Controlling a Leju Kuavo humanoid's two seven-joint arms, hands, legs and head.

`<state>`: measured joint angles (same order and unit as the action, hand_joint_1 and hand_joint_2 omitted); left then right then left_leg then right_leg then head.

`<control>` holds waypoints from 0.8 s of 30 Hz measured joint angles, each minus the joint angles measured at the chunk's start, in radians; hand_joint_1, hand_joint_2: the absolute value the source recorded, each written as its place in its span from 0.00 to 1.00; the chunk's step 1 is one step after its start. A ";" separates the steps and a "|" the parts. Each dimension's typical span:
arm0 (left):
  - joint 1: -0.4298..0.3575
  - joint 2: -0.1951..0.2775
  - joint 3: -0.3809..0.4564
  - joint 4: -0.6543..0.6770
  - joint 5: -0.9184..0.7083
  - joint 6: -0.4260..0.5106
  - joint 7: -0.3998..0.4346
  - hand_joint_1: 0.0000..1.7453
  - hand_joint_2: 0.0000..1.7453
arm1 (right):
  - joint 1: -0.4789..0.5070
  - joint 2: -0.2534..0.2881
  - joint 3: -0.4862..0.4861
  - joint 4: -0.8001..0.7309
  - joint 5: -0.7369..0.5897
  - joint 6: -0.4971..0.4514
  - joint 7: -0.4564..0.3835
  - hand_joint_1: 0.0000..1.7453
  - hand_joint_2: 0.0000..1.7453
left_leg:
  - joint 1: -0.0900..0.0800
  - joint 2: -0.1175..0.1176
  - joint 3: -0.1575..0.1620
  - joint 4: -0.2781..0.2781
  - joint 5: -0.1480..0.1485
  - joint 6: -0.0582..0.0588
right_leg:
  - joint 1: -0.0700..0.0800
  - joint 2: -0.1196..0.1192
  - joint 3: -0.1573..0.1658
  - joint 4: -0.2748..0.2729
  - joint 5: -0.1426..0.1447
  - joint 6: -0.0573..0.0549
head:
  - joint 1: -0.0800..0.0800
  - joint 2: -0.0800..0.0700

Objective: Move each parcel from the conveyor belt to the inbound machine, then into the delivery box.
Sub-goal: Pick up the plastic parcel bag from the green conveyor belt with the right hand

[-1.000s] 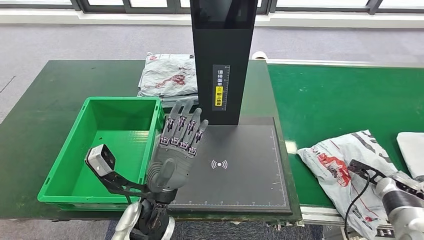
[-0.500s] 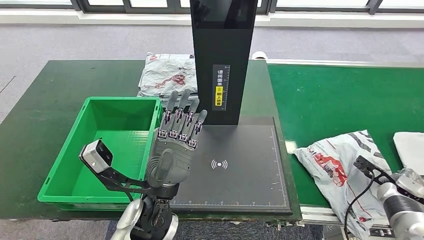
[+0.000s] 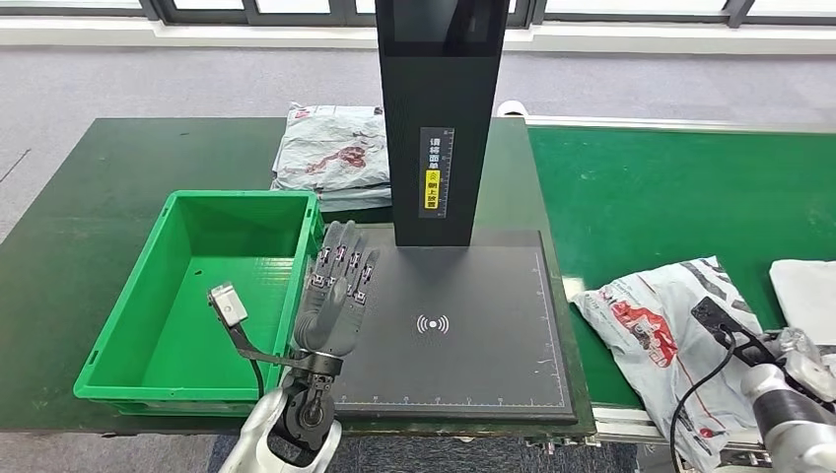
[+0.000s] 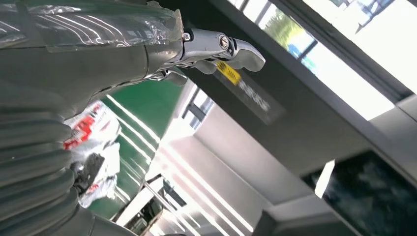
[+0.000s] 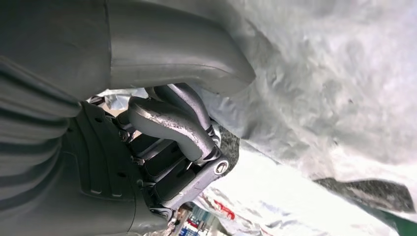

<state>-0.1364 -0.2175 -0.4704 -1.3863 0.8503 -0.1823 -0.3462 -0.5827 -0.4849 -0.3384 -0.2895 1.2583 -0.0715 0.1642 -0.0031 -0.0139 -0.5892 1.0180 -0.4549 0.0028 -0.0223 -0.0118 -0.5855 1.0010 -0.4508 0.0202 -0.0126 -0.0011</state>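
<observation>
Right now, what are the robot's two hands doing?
Left hand: open, fingers straight, holding nothing.
Right hand: fingers curled, resting on the white parcel on the conveyor.

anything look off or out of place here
One grey parcel lies on the dark table behind the green bin, beside the black machine tower, not on the conveyor or in the bin. Nothing is spilled.

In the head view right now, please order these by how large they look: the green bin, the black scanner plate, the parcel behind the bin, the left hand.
1. Black scanner plate, the largest
2. Green bin, slightly smaller
3. Parcel behind the bin
4. Left hand, the smallest, though it is nearer the camera
</observation>
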 joint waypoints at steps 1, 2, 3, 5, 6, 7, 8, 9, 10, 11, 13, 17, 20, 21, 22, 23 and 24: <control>0.000 0.000 0.005 0.010 0.000 0.000 -0.001 0.00 1.00 | 0.002 0.002 -0.003 0.000 -0.001 0.000 -0.002 1.00 1.00 | 0.000 0.000 0.000 0.000 0.000 0.000 | 0.000 0.000 0.000 0.000 0.000 0.000 | 0.000 0.000; 0.000 0.000 0.009 0.018 0.000 0.000 -0.001 0.00 1.00 | 0.002 0.003 -0.006 0.000 -0.001 0.001 -0.003 1.00 1.00 | 0.000 0.000 0.000 0.000 0.000 0.000 | 0.000 0.000 0.000 0.000 0.000 0.000 | 0.000 0.000; 0.000 0.000 0.012 0.025 0.000 0.000 -0.001 0.00 1.00 | 0.003 0.005 -0.009 0.000 -0.004 0.002 -0.006 1.00 1.00 | 0.000 0.000 0.000 0.000 0.000 0.000 | 0.000 0.000 0.000 0.000 0.000 0.000 | 0.000 0.000; 0.000 0.000 0.018 0.036 -0.003 0.005 0.000 0.00 1.00 | 0.003 0.008 -0.021 0.000 -0.027 0.008 -0.027 1.00 1.00 | 0.000 0.000 0.000 0.000 0.000 0.000 | 0.000 0.000 0.000 0.000 0.000 0.000 | 0.000 0.000; 0.000 0.000 0.022 0.041 -0.009 0.012 0.000 0.00 1.00 | 0.003 0.010 -0.029 0.000 -0.053 0.016 -0.049 1.00 1.00 | 0.000 0.000 0.000 0.000 0.000 0.000 | 0.000 0.000 0.000 0.000 0.000 0.000 | 0.000 0.000; 0.000 0.001 0.027 0.047 -0.020 0.020 0.000 0.00 1.00 | 0.001 0.013 -0.042 0.000 -0.087 0.028 -0.077 1.00 1.00 | 0.000 0.000 0.000 0.000 0.000 0.000 | 0.000 0.000 0.000 0.000 0.000 0.000 | 0.000 0.000; 0.000 0.001 0.032 0.055 -0.035 0.030 -0.002 0.00 1.00 | -0.001 0.016 -0.058 0.000 -0.127 0.043 -0.109 1.00 1.00 | 0.000 0.000 -0.001 0.000 0.000 0.000 | 0.000 0.000 0.000 0.000 0.000 0.000 | 0.000 0.000; 0.000 0.002 0.037 0.065 -0.052 0.037 -0.005 0.00 1.00 | -0.006 0.020 -0.078 0.000 -0.173 0.063 -0.144 1.00 1.00 | 0.000 0.000 -0.001 0.000 0.000 0.000 | 0.000 0.000 0.000 0.000 0.000 0.000 | 0.000 0.000; 0.000 0.002 0.043 0.077 -0.068 0.042 -0.008 0.00 1.00 | -0.014 0.025 -0.101 0.000 -0.221 0.085 -0.180 1.00 1.00 | 0.000 0.000 -0.001 0.000 0.000 0.000 | 0.000 0.000 0.000 0.000 0.000 0.000 | 0.000 0.000; 0.000 0.002 0.050 0.090 -0.082 0.047 -0.012 0.00 1.00 | -0.026 0.030 -0.126 0.000 -0.268 0.111 -0.216 1.00 1.00 | 0.000 0.000 -0.001 0.000 0.000 0.000 | 0.000 0.000 0.000 0.000 0.001 0.000 | 0.000 0.000; 0.000 0.003 0.066 0.119 -0.099 0.050 -0.018 0.00 1.00 | -0.059 0.040 -0.170 -0.001 -0.348 0.168 -0.280 1.00 1.00 | 0.000 0.000 -0.001 0.000 0.001 -0.001 | 0.000 0.001 0.000 0.001 0.001 0.000 | 0.000 0.000; 0.000 0.003 0.089 0.178 -0.113 0.045 -0.031 0.00 1.00 | -0.140 0.064 -0.205 -0.014 -0.412 0.239 -0.336 1.00 1.00 | 0.000 0.000 -0.001 0.000 0.002 -0.001 | 0.000 0.001 -0.001 0.001 0.002 0.000 | 0.000 0.000; 0.000 0.002 0.102 0.214 -0.118 0.041 -0.032 0.00 1.00 | -0.203 0.081 -0.205 -0.027 -0.420 0.232 -0.334 1.00 1.00 | 0.000 0.000 -0.001 0.000 0.003 -0.001 | 0.000 0.000 -0.001 0.001 0.002 -0.001 | 0.000 0.000; 0.000 0.002 0.105 0.224 -0.118 0.041 -0.032 0.00 1.00 | -0.219 0.086 -0.204 -0.032 -0.423 0.227 -0.331 1.00 1.00 | 0.000 0.000 -0.001 0.000 0.003 -0.001 | 0.000 0.000 -0.001 0.001 0.002 -0.001 | 0.000 0.000; 0.000 0.001 0.107 0.234 -0.119 0.040 -0.032 0.00 1.00 | -0.232 0.090 -0.204 -0.035 -0.426 0.223 -0.329 1.00 1.00 | 0.000 0.000 -0.001 0.000 0.003 -0.001 | 0.000 0.000 -0.001 0.001 0.002 -0.001 | 0.000 0.000; 0.000 0.001 0.108 0.242 -0.120 0.040 -0.032 0.00 1.00 | -0.241 0.094 -0.204 -0.039 -0.430 0.221 -0.329 1.00 1.00 | 0.000 -0.001 -0.001 0.000 0.003 -0.001 | 0.000 0.000 -0.001 0.001 0.002 -0.001 | 0.000 0.000; 0.000 0.000 0.109 0.250 -0.120 0.040 -0.032 0.00 1.00 | -0.247 0.097 -0.203 -0.042 -0.434 0.220 -0.330 1.00 1.00 | 0.000 -0.001 -0.001 0.000 0.003 -0.001 | 0.000 0.000 -0.001 0.001 0.002 -0.001 | 0.000 0.000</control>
<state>-0.1368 -0.2174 -0.3615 -1.1365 0.7303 -0.1420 -0.3782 -0.8294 -0.3878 -0.5415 -0.3316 0.8240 0.1486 -0.1659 -0.0029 -0.0146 -0.5904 1.0180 -0.4521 0.0014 -0.0222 -0.0122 -0.5862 1.0016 -0.4488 0.0195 -0.0128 -0.0010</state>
